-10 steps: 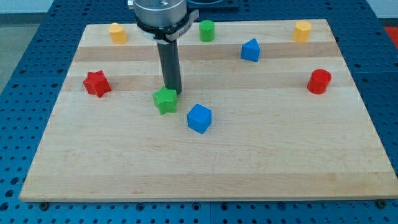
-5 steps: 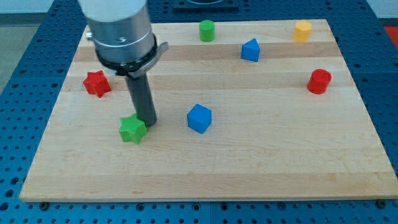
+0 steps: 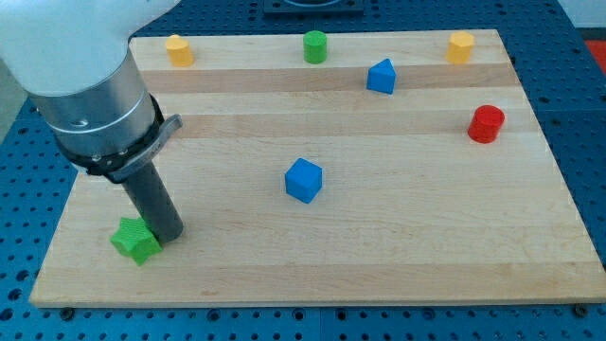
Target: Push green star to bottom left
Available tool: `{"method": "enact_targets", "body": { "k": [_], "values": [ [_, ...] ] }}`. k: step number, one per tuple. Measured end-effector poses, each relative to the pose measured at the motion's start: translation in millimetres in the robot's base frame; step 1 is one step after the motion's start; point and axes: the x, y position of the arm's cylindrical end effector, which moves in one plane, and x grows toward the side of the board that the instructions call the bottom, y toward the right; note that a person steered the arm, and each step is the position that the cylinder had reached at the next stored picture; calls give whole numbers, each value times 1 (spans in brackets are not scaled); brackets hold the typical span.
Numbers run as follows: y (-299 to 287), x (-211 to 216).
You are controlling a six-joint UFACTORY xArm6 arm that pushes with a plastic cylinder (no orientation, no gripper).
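The green star point(image 3: 135, 241) lies on the wooden board point(image 3: 379, 237) near its bottom left corner. My tip point(image 3: 168, 233) rests on the board right against the star's upper right side. The rod rises from there to the large grey arm body point(image 3: 90, 104), which fills the view's upper left. The arm hides the board's left part behind it.
A blue cube point(image 3: 304, 180) sits near the middle. A blue triangular block point(image 3: 381, 77), a green cylinder point(image 3: 314, 45), a yellow block point(image 3: 177, 49) and another yellow block point(image 3: 460, 46) lie along the top. A red cylinder point(image 3: 487, 124) is at the right.
My tip has pushed the green star down and to the left, from the board's middle to near its bottom left corner. The arm now covers the red star at the left.
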Motion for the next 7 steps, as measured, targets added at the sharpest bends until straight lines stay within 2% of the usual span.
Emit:
{"method": "enact_targets", "body": {
  "k": [3,5,7],
  "values": [
    [0,24],
    [-6,56],
    [-37,55]
  ]
}}
